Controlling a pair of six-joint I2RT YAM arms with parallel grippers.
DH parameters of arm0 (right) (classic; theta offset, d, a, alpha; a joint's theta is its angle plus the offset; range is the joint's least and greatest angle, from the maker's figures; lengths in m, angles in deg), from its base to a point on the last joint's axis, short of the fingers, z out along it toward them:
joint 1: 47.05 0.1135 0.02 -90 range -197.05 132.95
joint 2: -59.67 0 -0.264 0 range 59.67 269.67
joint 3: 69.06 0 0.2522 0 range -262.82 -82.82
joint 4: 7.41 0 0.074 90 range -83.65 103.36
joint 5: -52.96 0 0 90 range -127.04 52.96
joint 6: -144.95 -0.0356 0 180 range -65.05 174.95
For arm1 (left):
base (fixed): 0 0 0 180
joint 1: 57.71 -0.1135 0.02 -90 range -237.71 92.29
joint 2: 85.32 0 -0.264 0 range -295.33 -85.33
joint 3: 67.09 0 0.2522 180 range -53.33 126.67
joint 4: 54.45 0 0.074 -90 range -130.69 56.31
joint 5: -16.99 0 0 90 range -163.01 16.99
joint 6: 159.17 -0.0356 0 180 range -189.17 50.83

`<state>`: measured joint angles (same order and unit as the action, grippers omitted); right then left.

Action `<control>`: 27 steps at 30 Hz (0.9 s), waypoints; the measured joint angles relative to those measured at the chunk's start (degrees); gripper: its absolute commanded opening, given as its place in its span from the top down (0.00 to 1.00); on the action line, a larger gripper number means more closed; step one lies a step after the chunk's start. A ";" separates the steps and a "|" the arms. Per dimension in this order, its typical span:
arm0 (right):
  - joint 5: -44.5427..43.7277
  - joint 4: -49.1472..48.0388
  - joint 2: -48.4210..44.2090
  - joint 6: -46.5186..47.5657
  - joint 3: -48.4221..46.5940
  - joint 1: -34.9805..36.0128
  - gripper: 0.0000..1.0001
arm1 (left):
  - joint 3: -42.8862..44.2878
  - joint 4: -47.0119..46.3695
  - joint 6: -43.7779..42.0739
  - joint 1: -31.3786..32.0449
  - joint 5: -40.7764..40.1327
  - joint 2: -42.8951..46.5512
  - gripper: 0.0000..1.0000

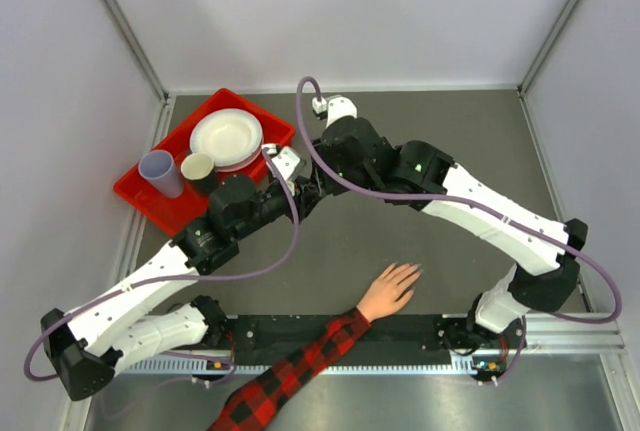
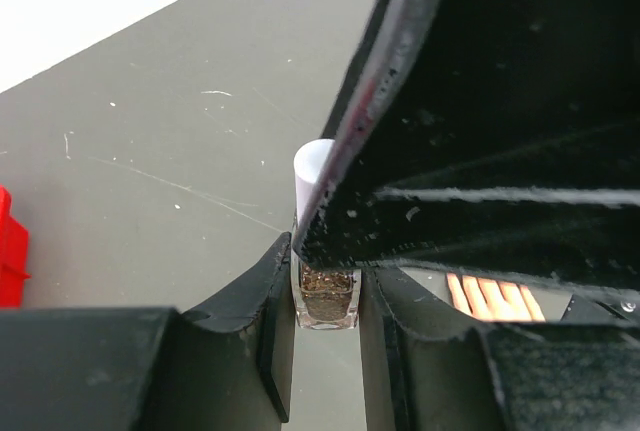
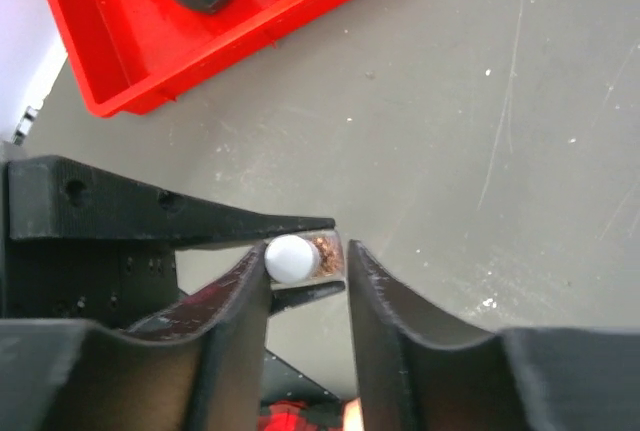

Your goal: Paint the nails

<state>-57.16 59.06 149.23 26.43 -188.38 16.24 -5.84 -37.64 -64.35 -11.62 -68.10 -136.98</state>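
Your left gripper point(image 2: 325, 286) pinches the polish bottle point(image 2: 327, 303) tight. Your right gripper point(image 3: 307, 256) sits spread, loose around the white cap point(image 3: 288, 258). Squeeze it, then twist gently. The nails point(image 1: 410, 273) lie by the table's point(image 1: 340, 241) near edge.

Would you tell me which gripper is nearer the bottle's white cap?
The right gripper: its jaws straddle the cap; the left gripper clamps the bottle below it.
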 measured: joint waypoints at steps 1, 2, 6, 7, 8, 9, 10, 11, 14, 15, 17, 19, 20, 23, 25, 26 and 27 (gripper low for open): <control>-0.13 -0.07 0.09 0.26 0.00 -0.02 0.71 | -0.02 -0.04 0.04 0.00 0.15 0.02 1.00; -0.04 -0.37 0.11 0.48 0.00 0.02 0.74 | -0.04 -0.02 0.20 0.00 0.22 0.04 1.00; 0.52 -1.20 0.15 2.34 0.07 0.35 1.00 | -0.20 0.02 0.92 -0.02 0.61 0.39 1.00; 0.74 -1.27 0.11 3.21 0.15 0.39 1.00 | -0.42 0.07 1.14 -0.02 0.66 0.70 1.00; 1.11 -1.36 0.09 3.87 0.20 0.42 1.00 | -0.59 0.09 1.27 -0.09 0.94 0.94 1.00; 1.84 -1.55 -0.07 5.40 0.46 0.42 1.00 | -0.63 0.26 1.27 -0.22 1.55 1.11 1.00; 2.43 -2.19 -0.55 6.78 1.27 0.42 1.00 | -0.63 0.52 1.27 -0.31 2.19 1.25 1.00; 3.32 -2.95 -1.22 8.07 2.27 0.42 1.00 | -0.66 0.85 1.27 -0.35 2.89 1.36 1.00; 8.63 -5.95 -5.97 14.01 8.33 0.31 1.00 | -0.92 2.10 1.22 -0.63 9.09 2.01 1.00; 11.26 -6.93 -7.85 15.82 10.45 0.17 1.00 | -1.27 2.14 1.22 -0.68 12.57 2.47 1.00; 19.67 -11.04 -13.86 21.44 17.14 -0.37 1.00 | -1.60 2.10 1.29 -0.68 19.65 3.23 1.00; 26.95 -13.77 -18.23 24.87 21.42 -1.27 1.00 | -1.64 1.16 1.73 -0.66 27.21 3.52 1.00; 31.17 -14.78 -20.24 26.45 23.12 -1.84 1.00 | -1.64 0.11 2.54 -0.68 31.69 3.50 1.00; 43.56 -15.50 -22.64 29.77 24.28 -4.07 1.00 | -1.44 -3.04 4.50 -0.68 41.51 2.91 1.00; 49.96 -15.37 -22.60 31.23 24.28 -5.25 1.00 | -0.61 -2.99 5.20 -0.85 46.45 1.97 1.00; 52.59 -15.19 -22.36 31.89 24.24 -5.75 1.00 | -0.31 -2.82 5.20 -0.90 48.13 1.57 1.00; 54.03 -14.99 -22.14 32.37 24.15 -5.99 0.98 | -0.07 -2.49 5.16 -0.96 49.00 1.38 1.00</control>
<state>-3.13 44.07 127.09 58.81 -164.23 10.25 -5.91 -40.13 -59.20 -12.58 -19.10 -135.61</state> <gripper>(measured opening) 0.102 0.307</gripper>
